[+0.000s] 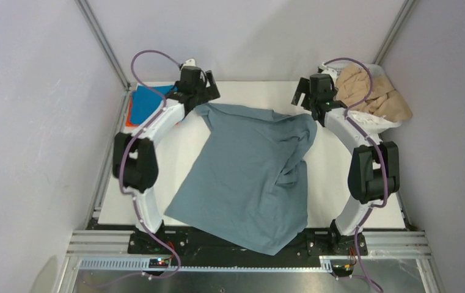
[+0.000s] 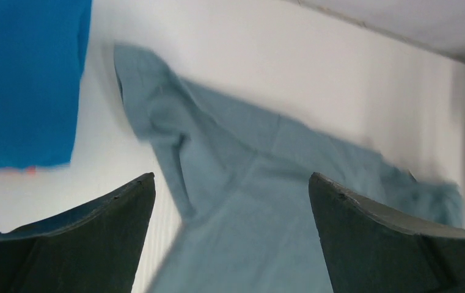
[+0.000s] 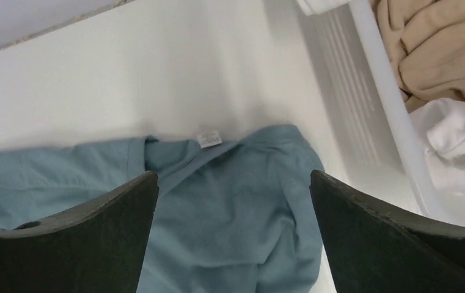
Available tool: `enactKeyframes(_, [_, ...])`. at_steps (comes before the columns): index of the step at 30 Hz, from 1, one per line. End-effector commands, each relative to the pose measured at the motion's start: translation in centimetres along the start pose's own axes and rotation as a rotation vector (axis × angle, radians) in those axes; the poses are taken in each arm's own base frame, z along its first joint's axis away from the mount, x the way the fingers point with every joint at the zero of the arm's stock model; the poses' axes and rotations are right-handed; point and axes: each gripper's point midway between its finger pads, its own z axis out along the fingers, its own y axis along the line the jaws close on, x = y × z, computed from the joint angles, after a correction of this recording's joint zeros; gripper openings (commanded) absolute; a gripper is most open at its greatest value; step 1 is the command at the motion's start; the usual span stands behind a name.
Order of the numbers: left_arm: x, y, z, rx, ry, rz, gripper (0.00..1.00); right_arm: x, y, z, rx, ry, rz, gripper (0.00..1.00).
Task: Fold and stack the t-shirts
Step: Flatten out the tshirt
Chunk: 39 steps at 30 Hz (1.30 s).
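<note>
**A:** From overhead, where is the shirt?

**B:** The grey-blue shirt (image 1: 248, 174) lies spread on the counter (image 1: 340, 177). It is rumpled along its right side, and the hem hangs over the near edge. My left gripper (image 1: 200, 84) hovers by its far left corner and my right gripper (image 1: 308, 93) by the far right one. I judge that suits taking both shoulders to flatten it. A folded blue shirt (image 1: 150, 97) lies on an orange shirt (image 1: 129, 117) in the far left corner.

**A:** And the left wrist view?

**B:** That gripper is wide and holds nothing, with what looks like a sleeve below it. The blue shirt lies just beside, so I mustn't drag it.

**A:** The right wrist?

**B:** Wide and empty too, above the collar and its label (image 3: 208, 137). The basket (image 3: 370, 91) stands close by, holding a tan shirt (image 3: 431, 49) and a white shirt (image 3: 456, 134). Its wall could crowd my outer finger.
</note>
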Motion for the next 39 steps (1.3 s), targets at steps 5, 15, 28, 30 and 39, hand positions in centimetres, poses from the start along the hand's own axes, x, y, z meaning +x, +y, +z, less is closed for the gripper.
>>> enactKeyframes(5, [13.1,-3.0,-13.6,0.213,0.232,-0.061,1.0,9.4,5.4,-3.3,-0.233,0.294,-0.076,0.98])
enactKeyframes(15, [27.7,1.4,-18.3,0.1,0.401,0.005,1.0,15.5,8.4,-3.0,-0.349,0.47,-0.049,0.95])
enactKeyframes(28, [26.8,7.6,-10.9,-0.198,0.394,-0.04,1.0,21.2,2.8,-8.1,-0.316,0.539,0.16,0.91])
enactKeyframes(30, [24.7,5.0,-8.5,-0.144,0.384,-0.031,1.0,22.9,2.4,-10.7,-0.335,0.569,0.174,0.91])
enactKeyframes(39, [16.9,-9.8,2.2,0.199,0.331,0.02,1.0,28.6,7.5,-22.0,-0.639,0.665,0.034,0.91])
